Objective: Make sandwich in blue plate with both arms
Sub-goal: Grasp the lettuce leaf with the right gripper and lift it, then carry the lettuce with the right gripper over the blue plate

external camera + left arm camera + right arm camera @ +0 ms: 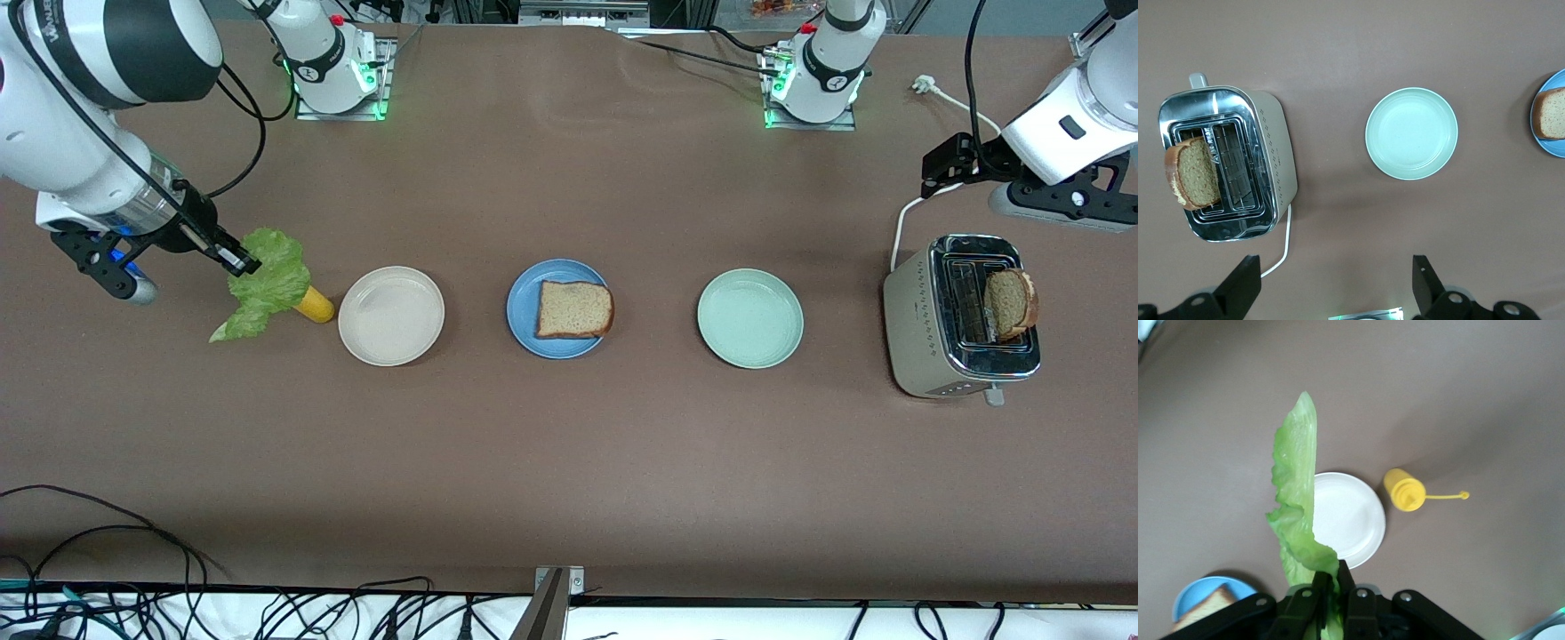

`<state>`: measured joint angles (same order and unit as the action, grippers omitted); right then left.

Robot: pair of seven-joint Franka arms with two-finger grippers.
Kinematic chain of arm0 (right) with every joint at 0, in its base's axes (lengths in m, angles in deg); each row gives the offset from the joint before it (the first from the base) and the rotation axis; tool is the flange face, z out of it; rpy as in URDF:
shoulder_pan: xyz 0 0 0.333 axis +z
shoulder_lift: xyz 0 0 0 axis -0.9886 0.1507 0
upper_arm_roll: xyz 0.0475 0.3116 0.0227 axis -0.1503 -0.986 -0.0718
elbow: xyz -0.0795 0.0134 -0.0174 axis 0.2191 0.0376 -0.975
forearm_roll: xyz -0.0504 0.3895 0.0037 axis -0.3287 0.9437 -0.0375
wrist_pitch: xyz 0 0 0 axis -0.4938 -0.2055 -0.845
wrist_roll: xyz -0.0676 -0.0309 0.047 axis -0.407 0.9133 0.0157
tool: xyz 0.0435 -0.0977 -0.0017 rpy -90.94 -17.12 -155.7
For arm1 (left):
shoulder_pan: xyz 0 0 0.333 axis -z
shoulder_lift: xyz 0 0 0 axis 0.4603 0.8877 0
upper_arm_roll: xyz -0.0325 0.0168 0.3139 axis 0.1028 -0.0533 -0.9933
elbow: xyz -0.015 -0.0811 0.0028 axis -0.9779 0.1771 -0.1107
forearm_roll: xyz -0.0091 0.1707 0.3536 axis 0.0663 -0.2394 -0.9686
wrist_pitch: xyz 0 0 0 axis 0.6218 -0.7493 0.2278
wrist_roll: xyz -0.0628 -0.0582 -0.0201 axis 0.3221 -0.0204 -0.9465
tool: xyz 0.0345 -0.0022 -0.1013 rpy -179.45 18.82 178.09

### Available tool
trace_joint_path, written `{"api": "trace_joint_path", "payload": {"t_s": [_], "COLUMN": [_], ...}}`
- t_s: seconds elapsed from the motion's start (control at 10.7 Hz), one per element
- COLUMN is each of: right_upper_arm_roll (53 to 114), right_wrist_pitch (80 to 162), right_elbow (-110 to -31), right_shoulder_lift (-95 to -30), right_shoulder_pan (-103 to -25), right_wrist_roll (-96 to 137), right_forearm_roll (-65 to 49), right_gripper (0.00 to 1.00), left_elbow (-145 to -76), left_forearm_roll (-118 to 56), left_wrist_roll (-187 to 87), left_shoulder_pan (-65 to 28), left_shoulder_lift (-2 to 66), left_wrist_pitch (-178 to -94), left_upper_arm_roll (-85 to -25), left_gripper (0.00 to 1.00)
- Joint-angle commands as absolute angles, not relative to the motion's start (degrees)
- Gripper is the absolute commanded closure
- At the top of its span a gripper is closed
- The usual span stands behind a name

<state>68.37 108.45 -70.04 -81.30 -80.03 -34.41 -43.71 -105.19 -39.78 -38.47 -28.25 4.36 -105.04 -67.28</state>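
Plates: three (blue plate bears one toast slice); right tool clamps lettuce; left tool agape, empty.

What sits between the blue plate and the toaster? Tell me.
In the front view, the pale green plate, empty, lies between the blue plate and the toaster; otherwise bare table.

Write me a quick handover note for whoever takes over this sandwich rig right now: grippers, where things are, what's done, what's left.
Right gripper: shut on the lettuce leaf, lifted above the yellow bottle at the right arm's end.
Left gripper: open, empty, over the table beside the toaster.
Blue plate: between the beige plate and green plate, with one toast slice on it.
Second slice: standing in the toaster slot.
Done: bottom slice placed, lettuce picked up.
Left: lettuce onto the slice, then the second slice on top.
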Motion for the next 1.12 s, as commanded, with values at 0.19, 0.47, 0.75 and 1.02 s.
{"api": "trace_joint_path", "payload": {"t_s": [0.19, 0.47, 0.75, 1.02], "right_upper_arm_roll": [62.28, 57.7, 57.79, 57.7], "right_wrist_pitch": [108.35, 115.18, 123.45, 129.95], "right_elbow": [-66.73, -66.2, -66.2, -66.2], "right_shoulder_lift": [-80.53, -77.64, -72.36, -68.67], "right_shoulder_pan": [-80.02, -75.56, -67.56, -64.03], "right_wrist_roll": [-50.69, -61.92, -72.39, -77.5], "right_forearm_roll": [-40.47, -40.01, -43.34, -43.44], "right_gripper": [1.0, 1.0, 1.0, 1.0], "left_elbow": [-104.93, -104.93, -104.93, -104.67], "left_forearm_roll": [-38.68, -38.77, -38.68, -38.77], "left_wrist_roll": [-37.55, -37.9, -37.9, -38.08], "left_shoulder_pan": [-28.11, -28.29, -28.64, -28.55], "left_shoulder_lift": [3.84, 4.45, 4.54, 4.63], "left_wrist_pitch": [-105.83, -106.26, -106.27, -106.53], "left_upper_arm_roll": [-67.78, -67.43, -67.34, -67.25], "left_gripper": [0.0, 0.0, 0.0, 0.0]}}
